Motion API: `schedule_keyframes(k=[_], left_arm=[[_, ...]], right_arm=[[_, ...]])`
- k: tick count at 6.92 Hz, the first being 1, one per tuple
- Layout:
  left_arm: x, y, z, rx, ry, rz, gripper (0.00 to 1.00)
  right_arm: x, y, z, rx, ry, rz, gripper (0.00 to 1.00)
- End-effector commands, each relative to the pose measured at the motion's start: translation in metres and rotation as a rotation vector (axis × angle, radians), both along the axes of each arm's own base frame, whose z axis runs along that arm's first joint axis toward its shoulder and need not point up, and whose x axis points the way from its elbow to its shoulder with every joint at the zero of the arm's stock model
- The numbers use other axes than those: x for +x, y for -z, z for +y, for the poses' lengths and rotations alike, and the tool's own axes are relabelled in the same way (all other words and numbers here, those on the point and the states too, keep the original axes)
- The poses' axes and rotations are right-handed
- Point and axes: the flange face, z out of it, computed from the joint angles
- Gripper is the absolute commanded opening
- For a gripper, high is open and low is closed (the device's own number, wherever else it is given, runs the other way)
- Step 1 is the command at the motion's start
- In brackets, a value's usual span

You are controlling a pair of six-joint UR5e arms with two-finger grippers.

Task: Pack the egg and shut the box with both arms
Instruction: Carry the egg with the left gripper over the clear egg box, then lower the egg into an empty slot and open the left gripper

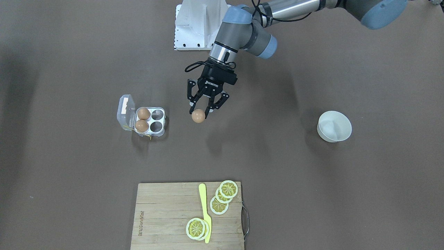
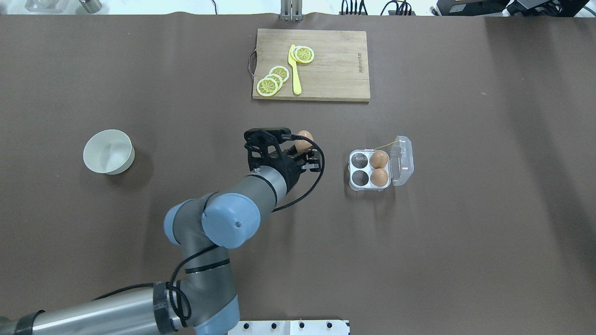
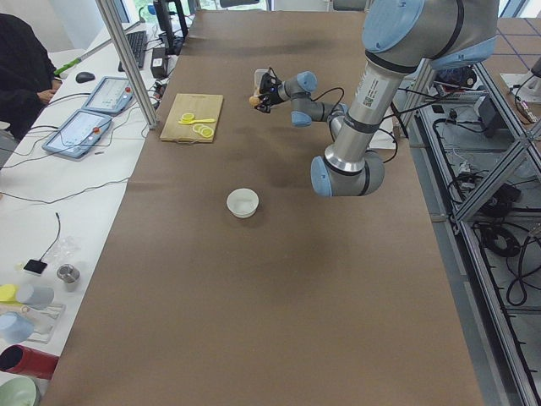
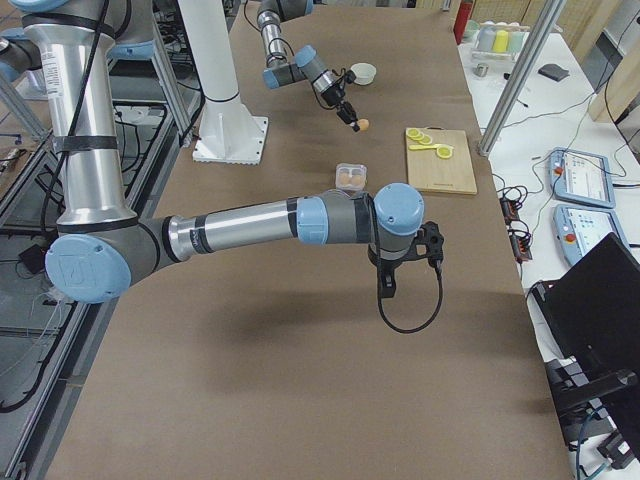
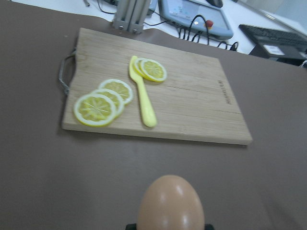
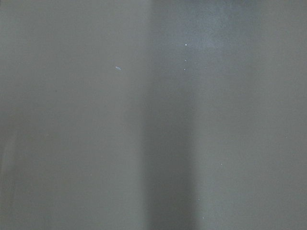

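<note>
1. Box (image 1: 156, 125) lies open, lid (image 1: 125, 113) swung back; two eggs (image 1: 143, 113) sit in the two cells next to the lid
2. Left gripper (image 1: 199, 113) pinches a third egg (image 1: 198, 117) in the air, between box and white bowl (image 1: 326, 136)
3. Right gripper (image 4: 386, 288) hangs well apart; its fingers are spread wide open

The left arm (image 3: 347, 165) is stretched along the brown table (image 3: 279, 321), and an egg (image 3: 253, 101) is held at the tip of its gripper (image 3: 257, 98), far off and small. A white bowl (image 3: 243, 202) is set near the arm's elbow. A board (image 3: 193, 117) with lemon slices (image 3: 203, 130) is seen beyond, by the table's edge
</note>
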Motion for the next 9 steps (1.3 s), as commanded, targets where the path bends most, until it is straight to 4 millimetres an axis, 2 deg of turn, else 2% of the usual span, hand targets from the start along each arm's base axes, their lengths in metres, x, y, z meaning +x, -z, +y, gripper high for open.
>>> schedule_keyframes(k=[1,2,3,4,5,7,9], left_arm=[[0.042,0.027,0.008,0.01,0.023,0.005,0.0],[0.066,0.042,0.002,0.009,0.047,-0.016,0.0],[0.077,0.048,0.001,0.007,0.049,-0.027,0.0],[0.087,0.048,0.011,0.006,0.035,-0.034,0.0],[0.094,0.045,0.019,0.005,0.024,-0.046,0.0],[0.106,0.045,0.039,0.004,-0.005,-0.049,0.0],[0.114,0.071,0.041,0.007,-0.008,-0.033,0.0]], right_arm=[[-0.003,0.021,0.0,0.036,0.005,-0.017,1.0],[-0.005,0.023,0.005,0.038,0.007,-0.028,1.0],[-0.005,0.025,0.007,0.014,-0.006,-0.048,1.0],[-0.007,0.03,0.007,-0.029,-0.036,-0.071,1.0],[-0.008,0.04,0.009,-0.015,-0.037,-0.07,1.0],[-0.012,0.044,0.01,-0.013,-0.031,-0.072,1.0],[-0.012,0.045,0.01,-0.014,-0.032,-0.072,1.0]])
